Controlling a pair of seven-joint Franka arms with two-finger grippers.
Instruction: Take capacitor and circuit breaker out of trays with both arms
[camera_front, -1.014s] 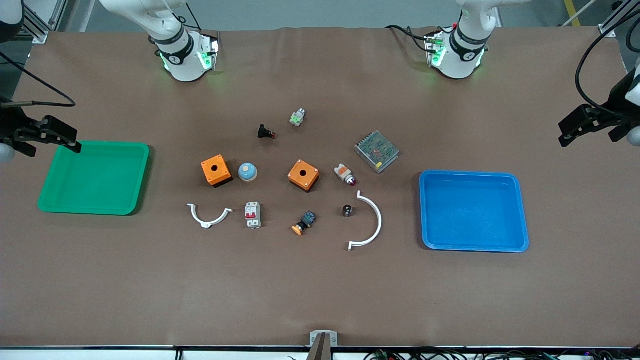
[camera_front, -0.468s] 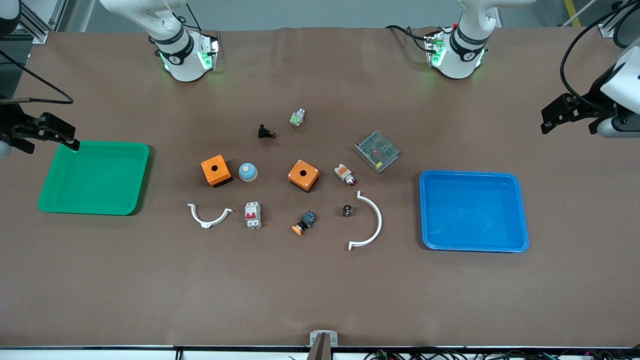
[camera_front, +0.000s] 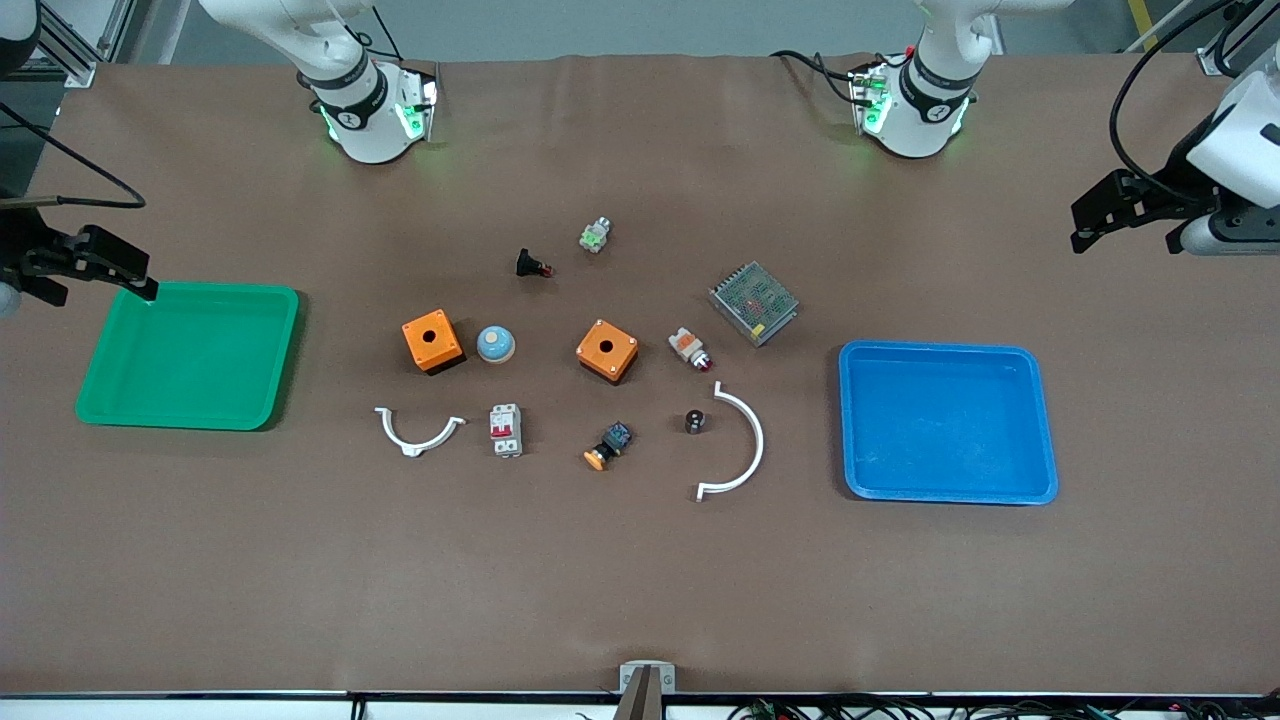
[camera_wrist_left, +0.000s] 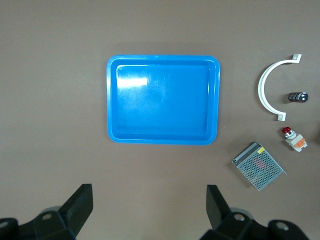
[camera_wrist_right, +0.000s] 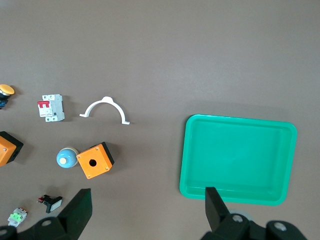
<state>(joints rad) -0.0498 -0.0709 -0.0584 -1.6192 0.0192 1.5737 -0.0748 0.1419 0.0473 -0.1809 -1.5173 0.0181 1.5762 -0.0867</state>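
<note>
The capacitor (camera_front: 694, 421), a tiny black cylinder, lies on the table inside a white curved piece (camera_front: 745, 445); it also shows in the left wrist view (camera_wrist_left: 298, 97). The breaker (camera_front: 506, 430), a white block with red levers, lies beside a smaller white arc (camera_front: 420, 430); it also shows in the right wrist view (camera_wrist_right: 51, 108). My left gripper (camera_front: 1092, 218) is open and empty, up over the table at the left arm's end, apart from the blue tray (camera_front: 945, 420). My right gripper (camera_front: 125, 272) is open and empty over the green tray's (camera_front: 190, 355) corner.
Two orange boxes (camera_front: 432, 340) (camera_front: 607, 350), a blue dome (camera_front: 495, 343), a metal mesh unit (camera_front: 754, 302), a white-orange part with red tip (camera_front: 690, 348), a black button with orange cap (camera_front: 608, 445) and a black part with red tip (camera_front: 532, 264) lie mid-table.
My left gripper has moved toward the bases' side and a little toward the table's middle. My right gripper has barely moved. The parts on the table have not moved.
</note>
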